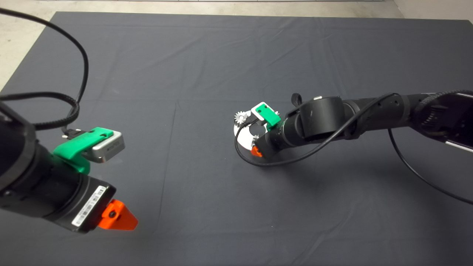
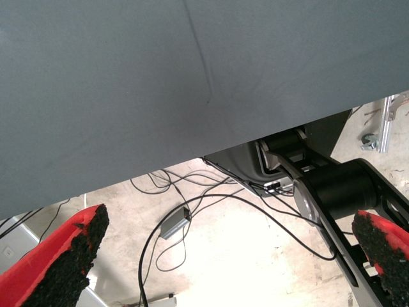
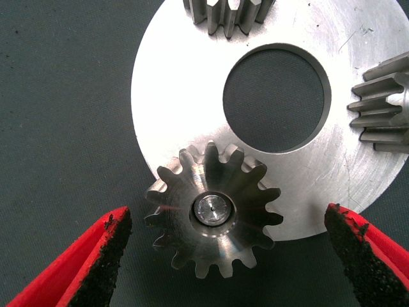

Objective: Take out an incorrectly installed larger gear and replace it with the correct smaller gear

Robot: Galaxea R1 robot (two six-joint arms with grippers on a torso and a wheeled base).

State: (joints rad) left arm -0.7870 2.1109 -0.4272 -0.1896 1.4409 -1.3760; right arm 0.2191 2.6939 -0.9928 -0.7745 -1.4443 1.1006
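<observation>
From the head view, my right gripper (image 1: 255, 147) is down at mid-surface over a round silver plate (image 1: 242, 142), with most of the plate hidden under the wrist. 1 pale gear (image 1: 241, 118) peeks out just beyond the wrist camera. My left gripper (image 1: 120, 216) hangs well apart from all this, near the edge of the dark mat (image 1: 184, 66), doing nothing. The right arm is plainly the nearer one, so this job is its to do.

In the left wrist view, I see only the mat's edge, floor cables and part of the robot's base, with the left fingers (image 2: 67, 262) spread wide and nothing between them.

The right wrist view is the one that matters. The right jaws are released, 1 pad at each side, and the larger gear (image 3: 214, 217) sits between them, seated on a pin (image 3: 211, 210) at the rim of the plate, half overhanging the mat. It lies flat, its axis pointing straight up at the camera, roughly centred between the pads though a touch nearer 1 of them. 2 smaller pale gears (image 3: 227, 16) (image 3: 383, 102) stand on the plate beyond it, past the plate's big centre hole (image 3: 276, 96). I cannot pick out the nearly black replacement gear in any view.

My read: the jaws straddle the gear but do not touch it, so the coming move is a straight descent and a squeeze across the teeth, then a lift along the pin.
</observation>
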